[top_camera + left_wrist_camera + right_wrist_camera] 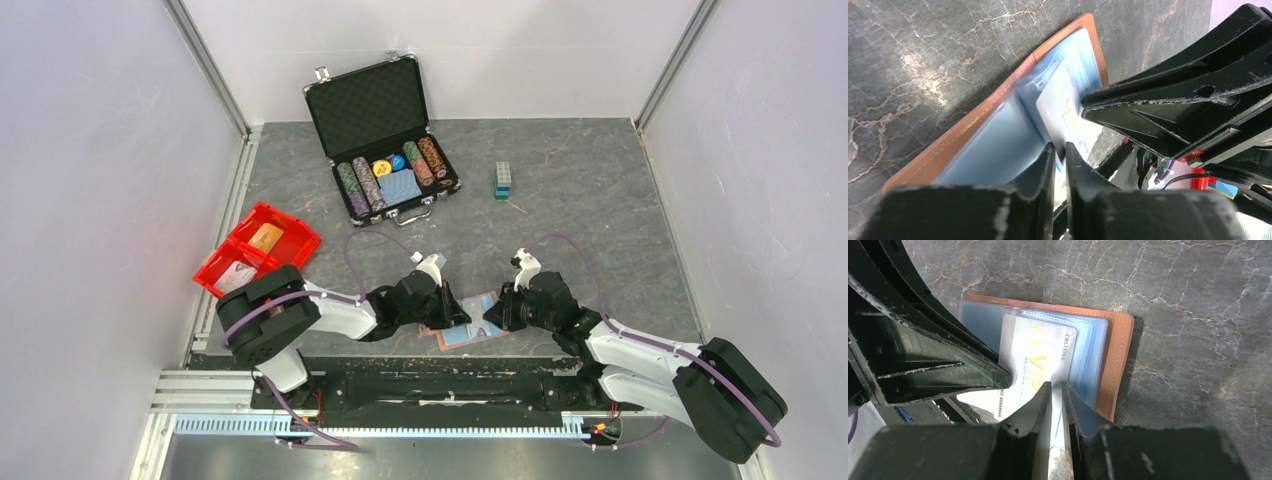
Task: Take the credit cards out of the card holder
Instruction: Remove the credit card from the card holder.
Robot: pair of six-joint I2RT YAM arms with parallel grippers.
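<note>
Near edge of the worktop (600, 200): the card holder (468, 335) lies open and flat between the two arms, just ahead of their bases.
Card holder up close: the brown leather side is down on the grey marbled surface. The pale-blue leaves face up, and the brown border shows along one edge in both wrist views.
Left pincer (1060, 152): the fingers are drawn almost together, with only a thin slit between them. They nip the edge of the white-grey credit card.
Right pincer (1056, 390): the fingers are clamped on the near edge of one credit card (1033, 355), and a pale strip of it runs down between them.
Credit card: it has a white-grey face with yellow "VIP" lettering and small dark print. It lies tilted, with its far part over the blue leaves and its near corner past the holder's edge.
Pincers to each other: they reach in from opposite sides, with their tips close together over the card holder. In the right wrist view, the left one's finger lies against the card's left edge.
Red bin (300, 240): it sits at the left edge of the worktop, well apart from the card holder, and has two compartments. An orange-yellow card (266, 237) lies in the far one and a pale card (237, 278) in the near one.
Poker-chip case (365, 105): it stands open at the far side, with rows of chips and a blue deck inside.
Small block (503, 180): this blue-green block stands to the right of the case, apart from it.
</note>
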